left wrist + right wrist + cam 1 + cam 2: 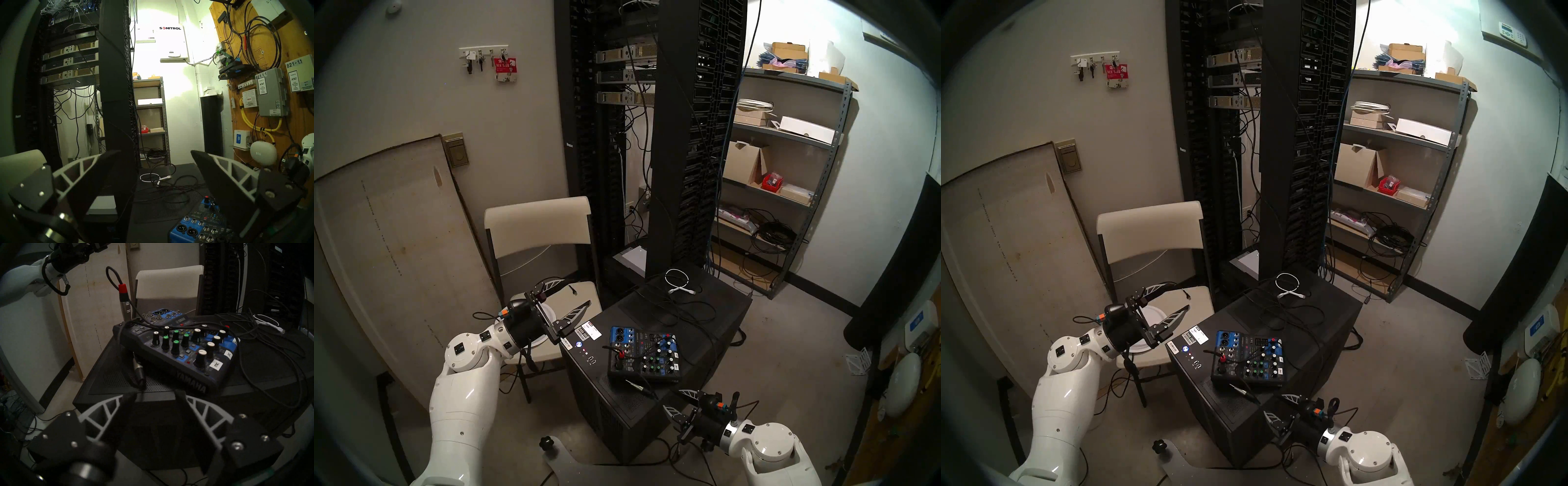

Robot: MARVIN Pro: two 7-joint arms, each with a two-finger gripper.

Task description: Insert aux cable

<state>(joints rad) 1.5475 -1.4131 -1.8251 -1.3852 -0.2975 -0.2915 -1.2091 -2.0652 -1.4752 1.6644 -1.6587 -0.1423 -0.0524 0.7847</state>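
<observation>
Right wrist: aux cable (pixel 138 372) lies in view.

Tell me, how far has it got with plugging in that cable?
Barely started, it seems. Done: nothing that shows; the grey plug lies loose on the black case in front of the mixer, in no socket. In hand: the right claw sits open just short of the plug, holding nothing. The left claw hangs open over the chair, empty. Left: gripping the plug, lifting it and pushing it into a socket.
</observation>
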